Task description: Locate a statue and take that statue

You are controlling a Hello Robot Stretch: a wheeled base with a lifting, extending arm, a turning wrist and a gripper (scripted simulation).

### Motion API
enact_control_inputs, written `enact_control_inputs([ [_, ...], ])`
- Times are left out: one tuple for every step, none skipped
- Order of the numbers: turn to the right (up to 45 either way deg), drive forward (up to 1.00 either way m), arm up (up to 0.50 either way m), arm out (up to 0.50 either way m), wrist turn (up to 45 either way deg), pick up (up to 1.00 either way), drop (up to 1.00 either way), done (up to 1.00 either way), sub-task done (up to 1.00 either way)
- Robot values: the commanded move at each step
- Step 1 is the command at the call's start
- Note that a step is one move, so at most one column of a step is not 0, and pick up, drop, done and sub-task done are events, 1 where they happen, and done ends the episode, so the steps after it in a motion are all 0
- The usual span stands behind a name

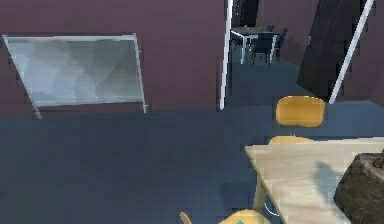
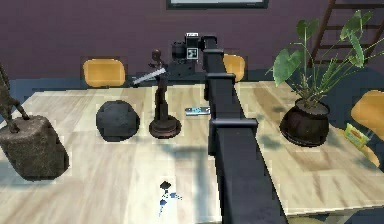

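Left of centre on the pale table, just right of a dark rounded lump: the statue, upright, located. Gripper level with its upper half; impossible to tell jaw state, contact, or hold. Lifting clear yet to do. No legible writing.

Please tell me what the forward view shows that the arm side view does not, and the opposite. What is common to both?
Forward view: a large framed glass panel, and beyond a doorway a far dark table with chairs.

Arm side view: the arm, the gripper near a dark statue on a round base, a black rounded lump and a leafy potted plant.

Shared: the light wooden table, yellow chairs, and probably the rough brown pot.
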Motion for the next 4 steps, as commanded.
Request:
enact_control_inputs([
  [0.0, 0.0, 0.0, 0.0, 12.0, 0.0, 0.0, 0.0, 0.0],
  [0.0, 0.0, 0.0, 0.0, 0.0, 1.0, 0.0, 0.0, 0.0],
  [0.0, 0.0, 0.02, 0.0, 0.0, 0.0, 0.0, 0.0, 0.0],
  [0.0, 0.0, 0.0, 0.0, 0.0, 0.0, 0.0, 1.0, 0.0],
])
